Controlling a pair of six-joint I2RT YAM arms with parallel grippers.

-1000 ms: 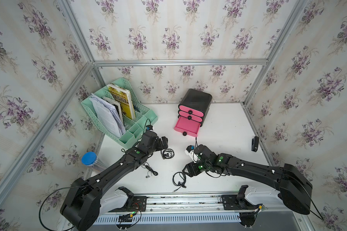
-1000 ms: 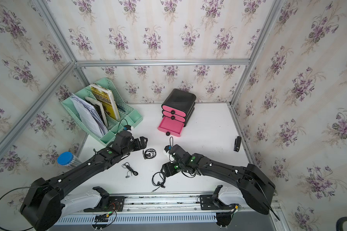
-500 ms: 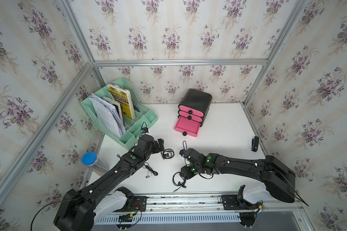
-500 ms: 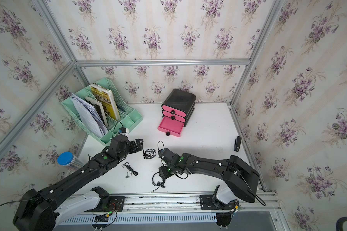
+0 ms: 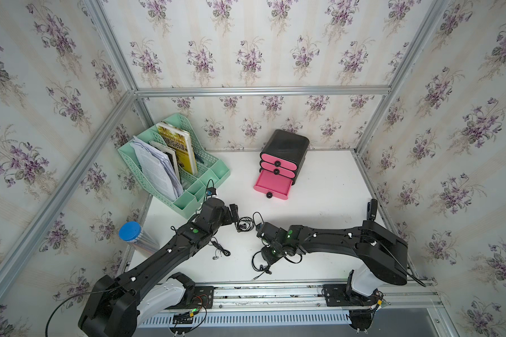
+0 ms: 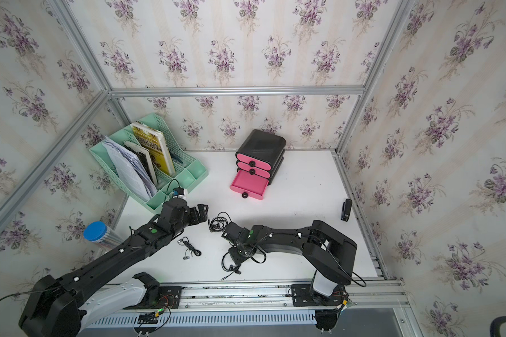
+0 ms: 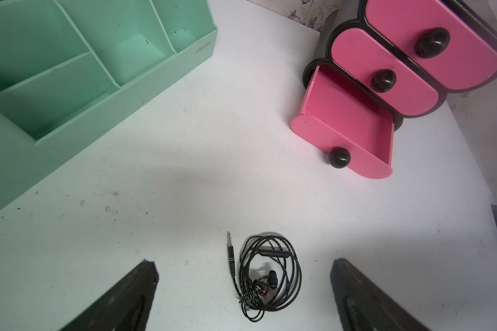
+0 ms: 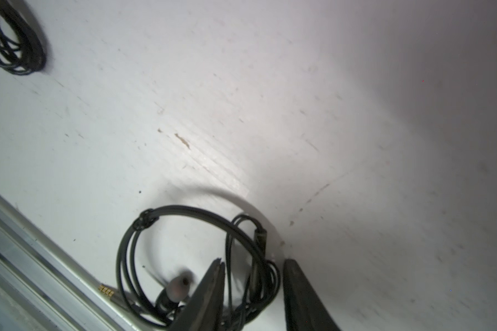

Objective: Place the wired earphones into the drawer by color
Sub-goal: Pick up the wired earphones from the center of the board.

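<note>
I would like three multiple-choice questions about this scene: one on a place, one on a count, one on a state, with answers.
1. The coiled black earphones before the left gripper lie: A in a drawer; B on the white table; C on the floor.
2. Pink drawer fronts on the black cabinet: A two; B three; C four.
3. The pulled-out drawer is: A top; B middle; C bottom.
Answers: 1 B, they rest on the white table; 2 B, three fronts are stacked; 3 C, only the bottom drawer juts out.
</note>
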